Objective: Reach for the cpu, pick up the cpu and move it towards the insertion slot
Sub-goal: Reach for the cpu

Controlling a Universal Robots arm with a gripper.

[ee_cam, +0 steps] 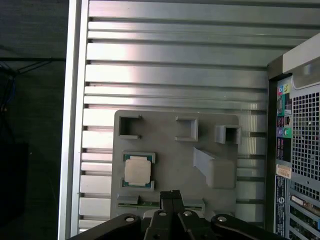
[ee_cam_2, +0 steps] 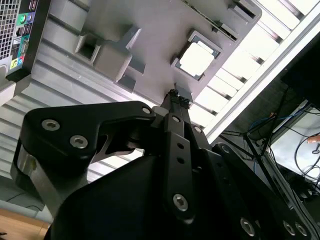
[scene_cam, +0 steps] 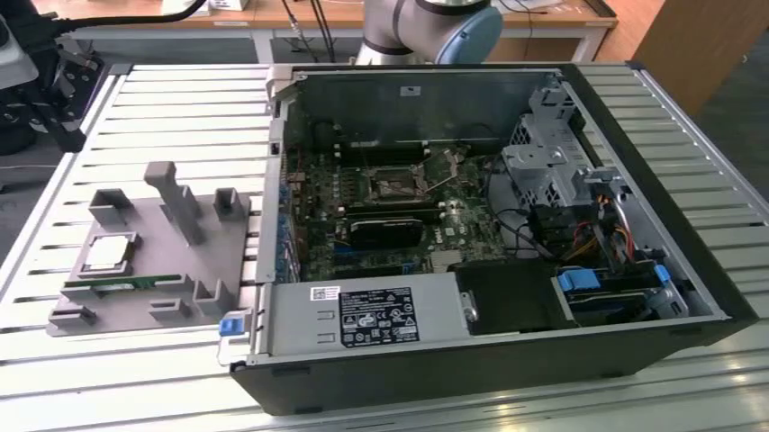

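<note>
"While I'm watching the first wrist view, I'm seeing the claw (ee_cam: 171, 193) hanging over the grey plastic tray (ee_cam: 157, 131). Its two fingers are pressing together with nothing between them."

"Where is the cpu lying?"

"The cpu (ee_cam: 137, 170) is sitting flat in its square tray recess, silvery top facing up. The claw tips are showing just beside it, near the tray's edge, and they are not touching it. I cannot tell how high they are hovering."

"And the insertion slot?"

"In the exterior view the insertion slot (scene_cam: 394, 187) is sitting in the green motherboard (scene_cam: 463, 225) inside the open computer case (scene_cam: 397, 382). Its metal frame is ringing a dark square, and a black rectangular block (scene_cam: 384, 229) is lying just beside it. The case is resting on its side on the slatted metal table (scene_cam: 157, 99). The tray is standing at the exterior view's left of the case, so cpu and slot are well apart. A green memory stick (scene_cam: 114, 282) is lying in the tray just beside the cpu."
</note>
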